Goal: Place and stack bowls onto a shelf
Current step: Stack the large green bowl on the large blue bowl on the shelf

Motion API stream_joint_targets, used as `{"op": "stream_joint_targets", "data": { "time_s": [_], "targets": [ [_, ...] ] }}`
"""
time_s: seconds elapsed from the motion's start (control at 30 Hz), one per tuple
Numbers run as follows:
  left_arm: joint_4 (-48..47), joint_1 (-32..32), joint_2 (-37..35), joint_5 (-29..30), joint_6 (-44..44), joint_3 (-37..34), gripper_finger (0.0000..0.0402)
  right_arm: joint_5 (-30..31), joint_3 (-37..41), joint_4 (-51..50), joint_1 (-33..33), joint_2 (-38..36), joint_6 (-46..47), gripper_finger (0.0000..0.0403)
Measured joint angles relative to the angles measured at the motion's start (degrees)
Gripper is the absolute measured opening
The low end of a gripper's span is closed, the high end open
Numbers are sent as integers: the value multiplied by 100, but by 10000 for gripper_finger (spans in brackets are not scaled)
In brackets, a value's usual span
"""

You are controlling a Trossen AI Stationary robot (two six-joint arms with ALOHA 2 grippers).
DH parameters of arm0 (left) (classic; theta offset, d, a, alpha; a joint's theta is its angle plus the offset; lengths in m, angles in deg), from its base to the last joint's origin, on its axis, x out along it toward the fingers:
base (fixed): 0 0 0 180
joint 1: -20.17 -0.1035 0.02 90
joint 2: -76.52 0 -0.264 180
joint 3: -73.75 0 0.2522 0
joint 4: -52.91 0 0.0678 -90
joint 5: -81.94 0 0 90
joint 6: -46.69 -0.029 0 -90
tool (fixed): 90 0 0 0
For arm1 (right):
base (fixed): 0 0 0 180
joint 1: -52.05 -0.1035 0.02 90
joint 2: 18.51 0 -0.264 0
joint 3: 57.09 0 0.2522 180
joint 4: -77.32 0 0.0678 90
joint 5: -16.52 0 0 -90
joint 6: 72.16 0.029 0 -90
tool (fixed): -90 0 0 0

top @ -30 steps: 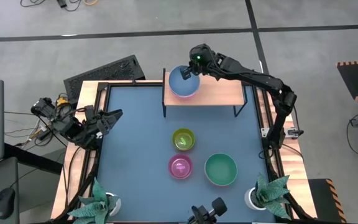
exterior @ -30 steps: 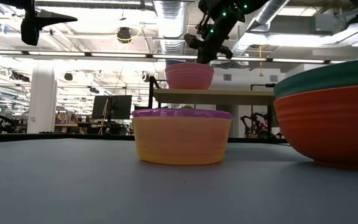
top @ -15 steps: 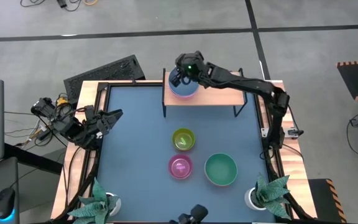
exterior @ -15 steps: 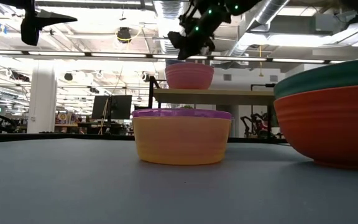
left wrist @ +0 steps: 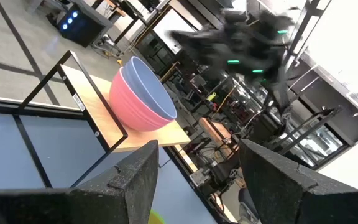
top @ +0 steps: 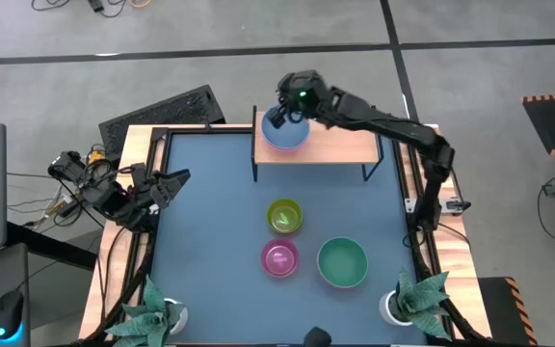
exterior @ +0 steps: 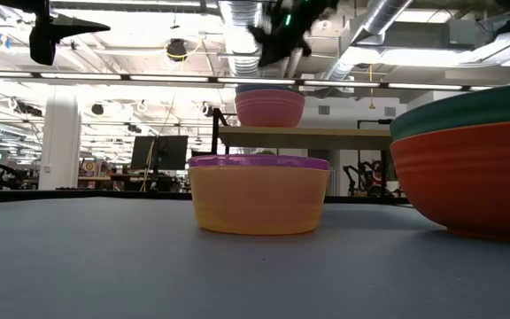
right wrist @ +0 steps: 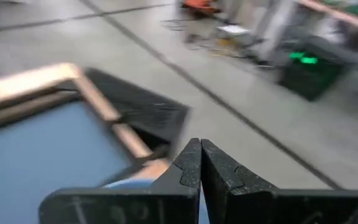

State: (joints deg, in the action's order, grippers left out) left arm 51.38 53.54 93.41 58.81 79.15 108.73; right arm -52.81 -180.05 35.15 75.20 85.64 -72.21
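Note:
On the shelf (top: 328, 145) at the table's far edge, a light blue bowl (top: 285, 133) sits nested in a pink bowl (left wrist: 135, 106), toward the board's left end. My right gripper (top: 282, 114) hovers shut just above this stack (exterior: 270, 108), clear of it. A yellow-green bowl (top: 284, 216), a magenta bowl (top: 279, 258) and a green bowl (top: 342, 262) rest upright on the blue table. My left gripper (top: 167, 185) waits open at the table's left edge.
Two white pots with green plants (top: 152, 313) (top: 414, 301) stand at the near corners. The shelf's right half (top: 350, 145) is bare board. The table's wooden frame (top: 143, 135) runs around the blue mat.
My right gripper has moved over the stacked bowls toward the table's left, then risen higher above them and rolled a little, staying shut. The bowls on the shelf have kept their place.

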Motion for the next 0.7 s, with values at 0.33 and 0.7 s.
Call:
{"op": "stream_joint_targets", "data": {
  "time_s": [0.33, 0.7],
  "targets": [
    [-105, 0, 0, -1, -4, 0, 209, -1020, -603, -4573, -519, -783, 1384, 69],
    [-131, 0, 0, -3, 19, 0, 209, -1240, 1742, -5544, -2167, -1835, 3381, 192]
  ]
}}
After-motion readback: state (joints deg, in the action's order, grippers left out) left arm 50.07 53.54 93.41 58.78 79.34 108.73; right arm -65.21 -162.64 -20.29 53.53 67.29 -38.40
